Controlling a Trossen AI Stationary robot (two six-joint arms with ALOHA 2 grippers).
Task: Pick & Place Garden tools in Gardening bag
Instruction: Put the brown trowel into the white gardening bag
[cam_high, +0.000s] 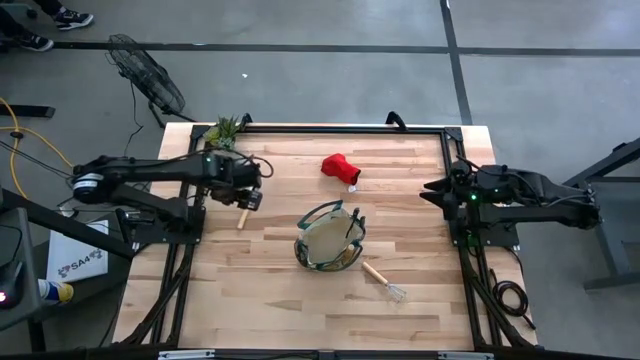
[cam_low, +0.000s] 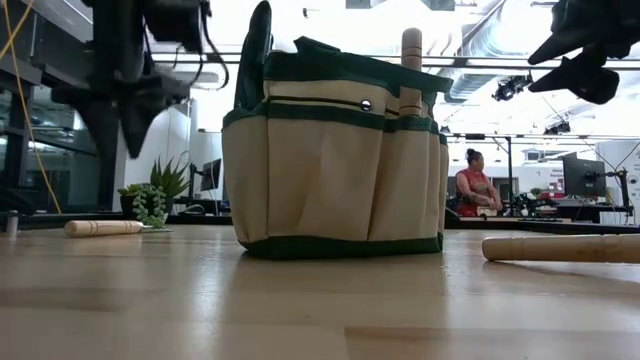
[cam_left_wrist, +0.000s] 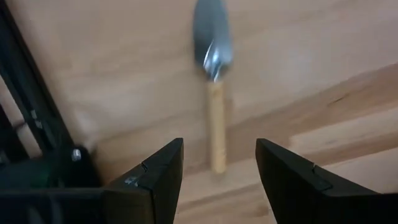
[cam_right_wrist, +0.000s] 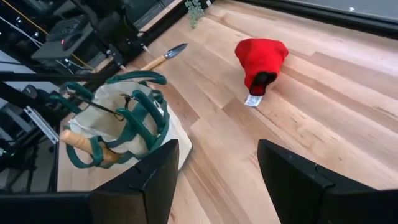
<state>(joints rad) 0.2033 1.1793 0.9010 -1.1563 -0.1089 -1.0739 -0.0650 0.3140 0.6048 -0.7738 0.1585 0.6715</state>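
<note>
left fingers (cam_left_wrist: 219, 180) wide over trowel (cam_left_wrist: 212, 81) | right fingers (cam_right_wrist: 217, 180) wide | bag (cam_high: 330, 238) holds wooden-handled tool (cam_right_wrist: 84, 144)

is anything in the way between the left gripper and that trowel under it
Nothing visible. The left gripper hangs open right over the trowel, whose wooden handle lies between the fingers in the left wrist view, on bare table. The plant sits off at the table's edge.

I work in an open industrial lab: grey concrete floor (cam_high: 330, 70) marked with dark tape lines, a black standing fan (cam_high: 150, 75), exposed ceiling ducts (cam_low: 500, 50), and a seated person (cam_low: 478, 188) at monitor-lined desks behind my pale wooden plank table (cam_high: 300, 290).
</note>
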